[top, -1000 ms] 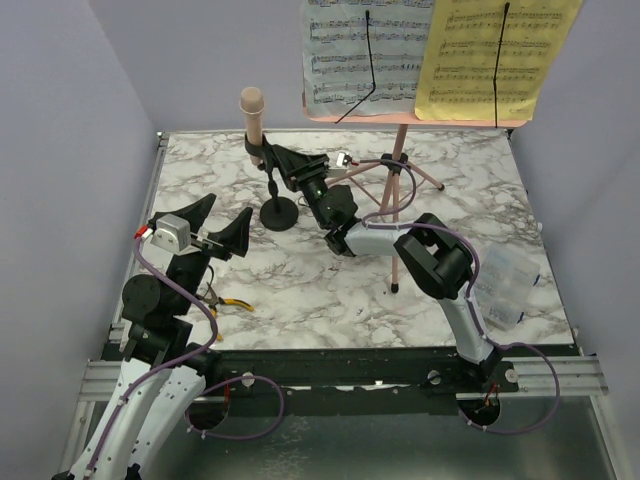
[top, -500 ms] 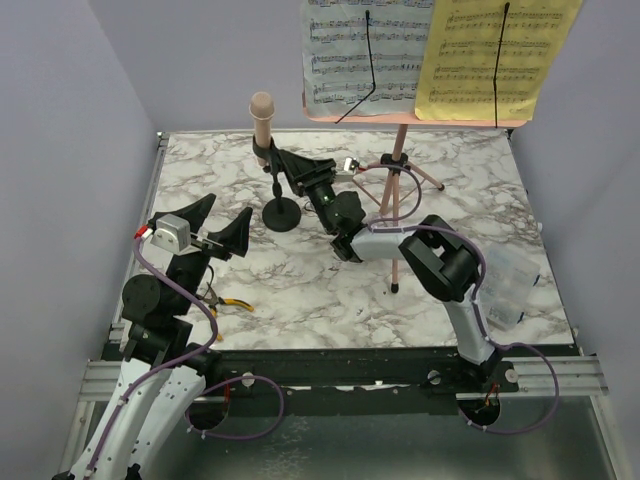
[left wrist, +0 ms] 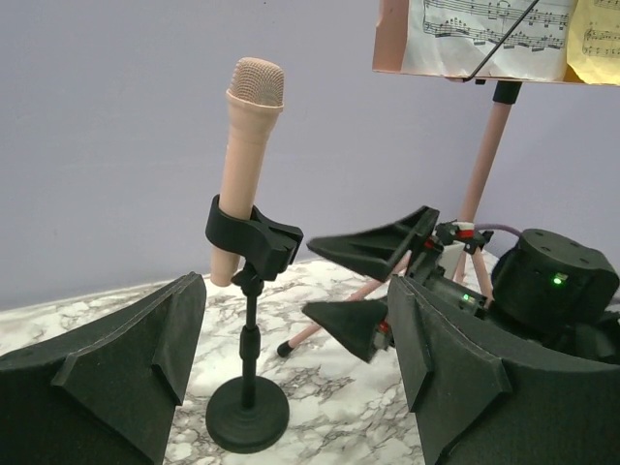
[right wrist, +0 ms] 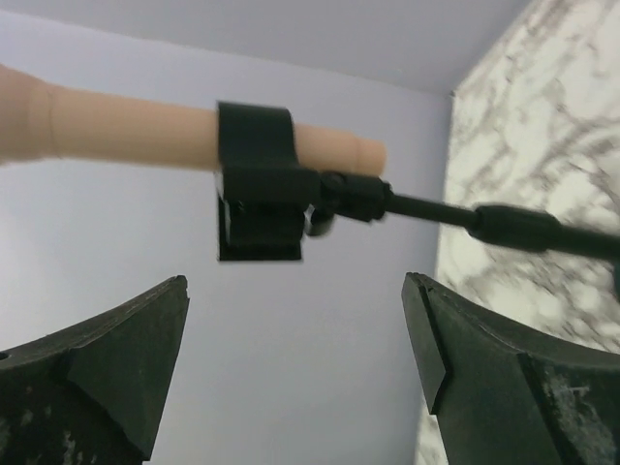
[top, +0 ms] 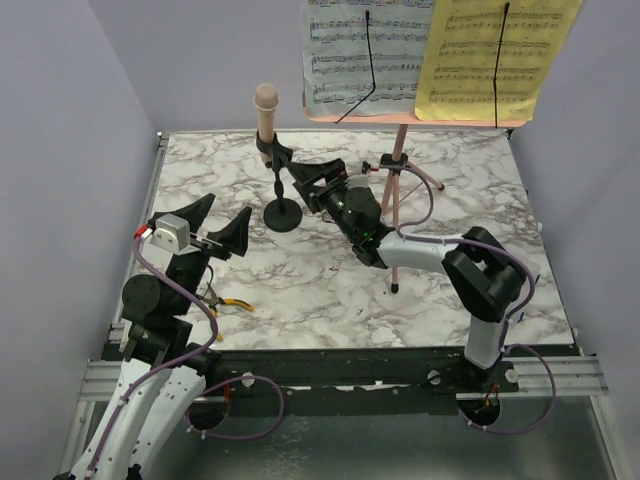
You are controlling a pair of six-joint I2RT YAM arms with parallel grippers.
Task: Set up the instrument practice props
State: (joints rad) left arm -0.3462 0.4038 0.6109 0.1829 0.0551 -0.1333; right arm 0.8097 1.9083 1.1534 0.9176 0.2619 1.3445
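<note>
Top ext. view checked first. Found R claw (top: pixel 303 178) well above marble table (top: pixel 300 290), jaws standing apart, clamped on nothing. Found beige toy mic (top: pixel 265 108) just ahead of and above claw tips, near upright w/ slight tilt, head up, seated in clip (top: pixel 272 150) of small black mic stand (top: pixel 282 214). Found stand's round base flat on tabletop, just fwd of and below tips. Via L wrist view, confirmed narrow gap btwn R fingers (left wrist: pixel 378 247) and stand shaft: near, not touching. Via R wrist view, confirmed both fingers wide apart at frame bottom, w/ mic and clip ahead, beyond the tips, not inside the jaws.

Located pink tripod pole (top: pixel 396 200) upright just beside R claw's wrist, on side away from mic, feet on table. Located pink music-stand desk (top: pixel 400 121) atop pole, high above and behind claw. Logged white sheet-music page (top: pixel 345 50) on desk half nearer claw, yellow page (top: pixel 495 55) on far half, each pinned by thin black wire arm (top: pixel 370 50).

Checked L claw (top: pixel 228 212): jaws wide apart, empty, raised off table. Placed mic stand ahead of L claw, well apart from its tips. Spotted yellow-handled pliers (top: pixel 238 304) flat on table below and behind L claw, part hidden by L arm.
</note>
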